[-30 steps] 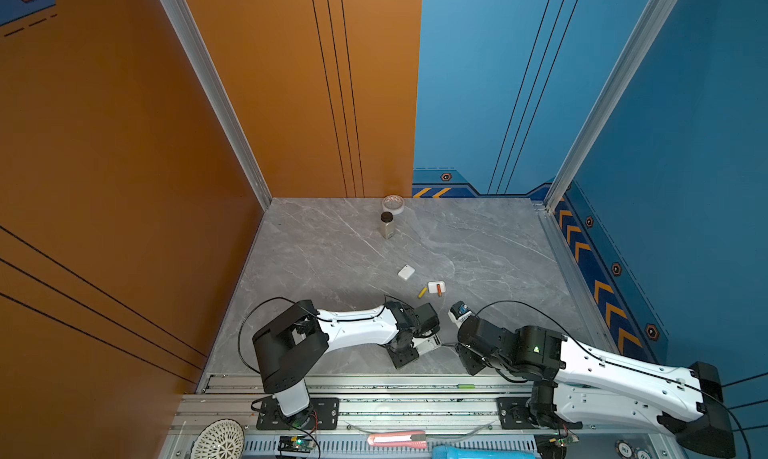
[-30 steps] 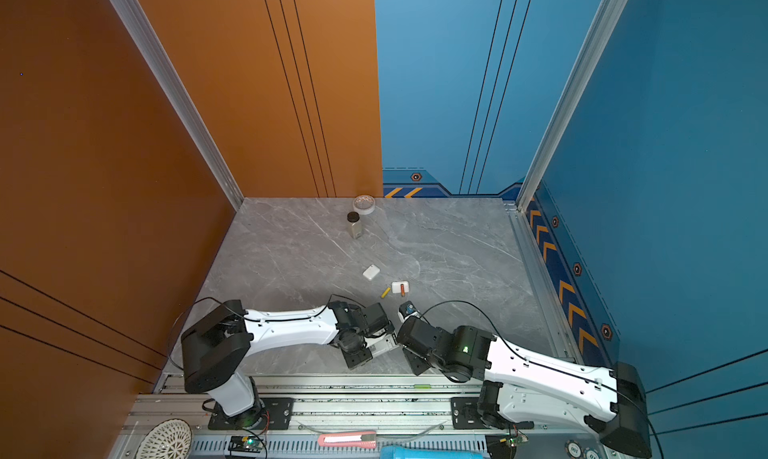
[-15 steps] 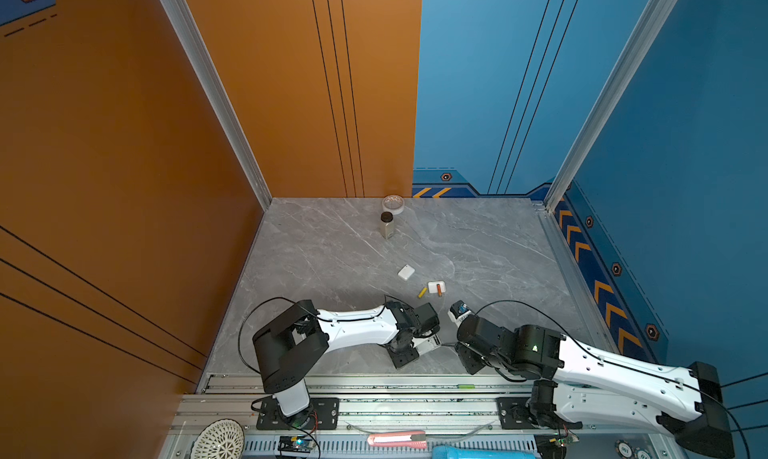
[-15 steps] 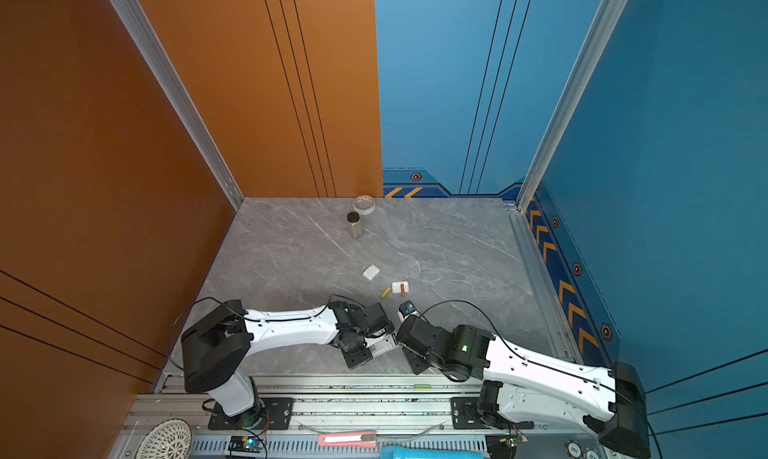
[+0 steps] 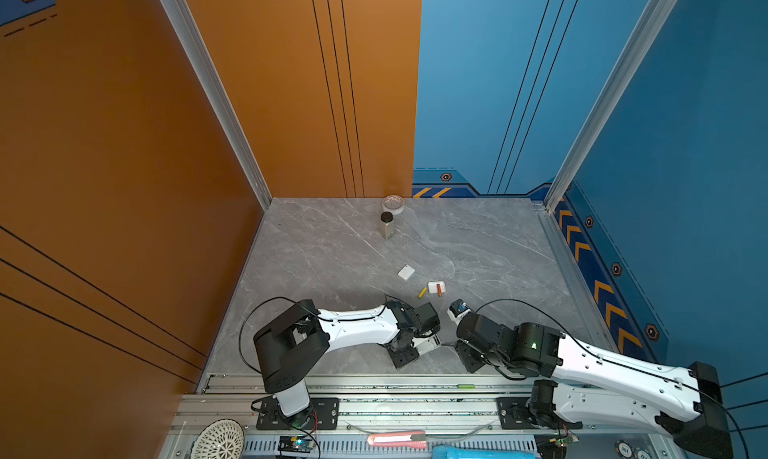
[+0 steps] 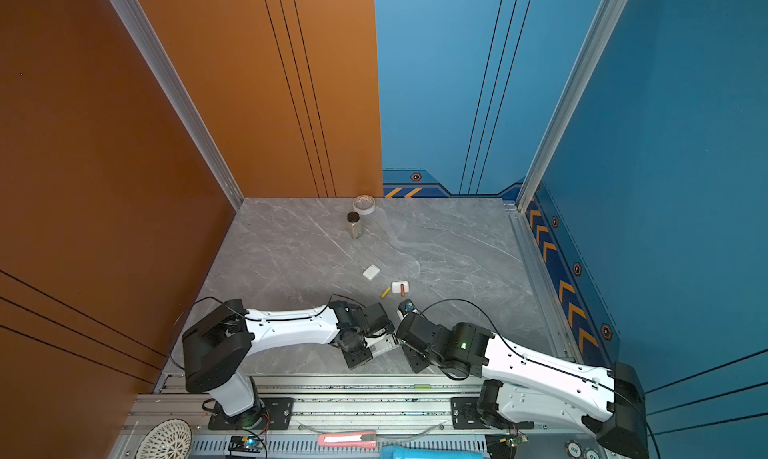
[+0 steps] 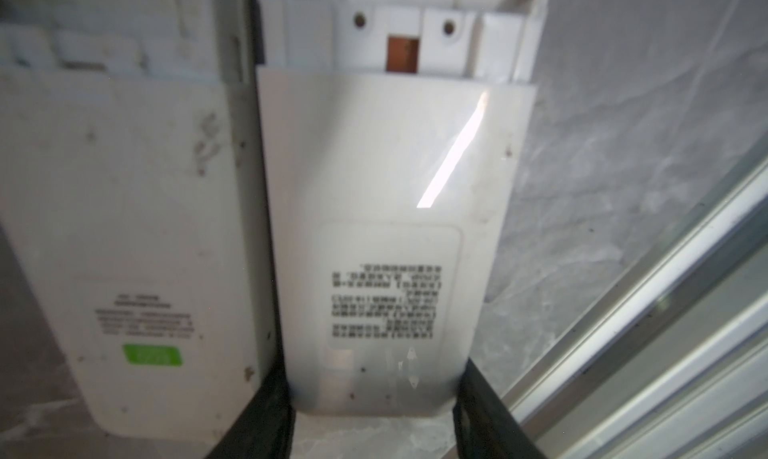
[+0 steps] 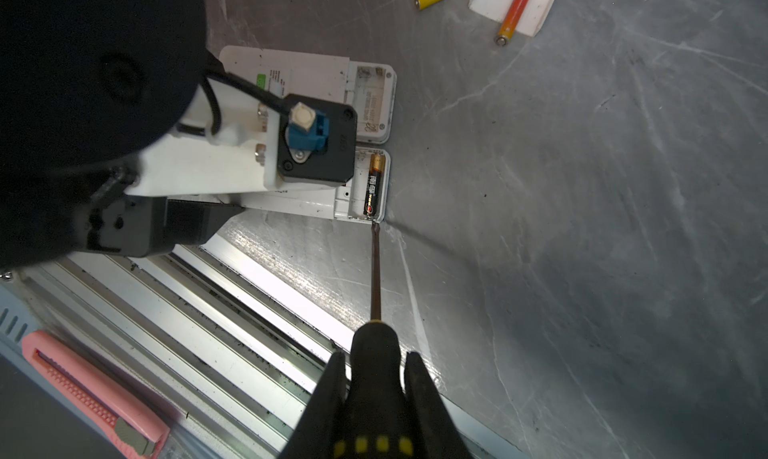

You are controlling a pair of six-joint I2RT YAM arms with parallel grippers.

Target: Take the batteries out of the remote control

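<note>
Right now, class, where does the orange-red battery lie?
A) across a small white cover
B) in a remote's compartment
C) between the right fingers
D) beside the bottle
A: the right wrist view shows the orange-red battery resting across the small white cover.

white-shelled arms [image 5: 357, 326], black joints [image 5: 291, 344], black cables [image 8: 245, 92], green elbow light [image 5: 533, 345], black-fingered right hand [image 8: 375, 357]

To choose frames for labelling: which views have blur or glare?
Left wrist view: the remote control is out of focus, its label unreadable, a glare streak across it. Right wrist view: battery and screwdriver sharp. Both top views: even light, soft shadows on the table.
</note>
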